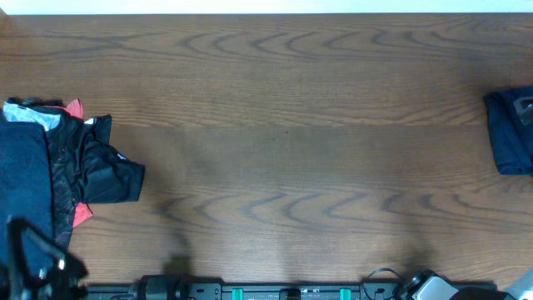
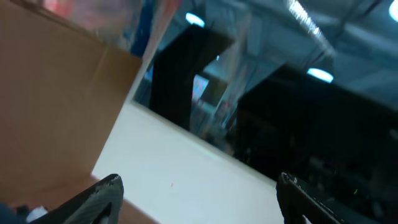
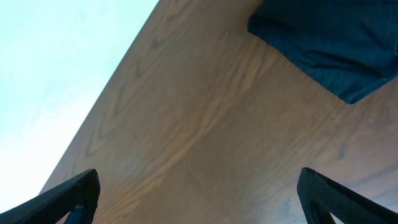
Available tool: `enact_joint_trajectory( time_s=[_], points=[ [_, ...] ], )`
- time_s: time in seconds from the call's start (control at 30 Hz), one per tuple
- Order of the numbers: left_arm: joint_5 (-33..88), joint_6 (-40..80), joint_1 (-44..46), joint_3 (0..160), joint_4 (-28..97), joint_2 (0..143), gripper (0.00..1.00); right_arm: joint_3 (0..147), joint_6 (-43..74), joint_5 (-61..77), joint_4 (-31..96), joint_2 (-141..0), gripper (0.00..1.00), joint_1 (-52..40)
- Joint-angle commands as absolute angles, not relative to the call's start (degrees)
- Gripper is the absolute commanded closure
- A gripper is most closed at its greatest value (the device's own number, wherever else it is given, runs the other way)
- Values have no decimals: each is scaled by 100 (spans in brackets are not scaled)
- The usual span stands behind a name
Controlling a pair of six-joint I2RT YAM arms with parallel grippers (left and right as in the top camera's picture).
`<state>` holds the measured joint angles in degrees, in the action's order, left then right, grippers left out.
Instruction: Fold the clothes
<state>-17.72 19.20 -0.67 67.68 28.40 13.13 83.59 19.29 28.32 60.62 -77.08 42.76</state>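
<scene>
Navy cloth garment on your right looks folded; the black-and-red heap waits. Left gripper and right gripper gape, empty.

No legible text, label, brand, number or sign in any view. Small grey patch on the navy garment at the right edge of the overhead frame: too small to read. Pale grey collar area on the pile of clothes at the left edge: no lettering to make out. Bright panel in the upper middle of the left wrist frame: blurred, unreadable.
</scene>
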Motion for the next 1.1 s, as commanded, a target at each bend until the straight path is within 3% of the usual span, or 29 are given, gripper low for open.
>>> enact_joint_trajectory(
  time_s=[0.0,0.33,0.63,1.07],
  points=[
    [-1581,1824,-102,6702,2814,1011,20,8357,1970,2869,6069,-7684,1,4235],
    [-1199,2091,-99,5559,2808,54,20,8357,1970,2869,6069,-7684,1,4235],
    [-943,2473,-106,4005,2561,14,20,8357,1970,2869,6069,-7684,1,4235],
    [-965,2475,-106,869,193,12,20,8357,1970,2869,6069,-7684,1,4235]
  ],
)
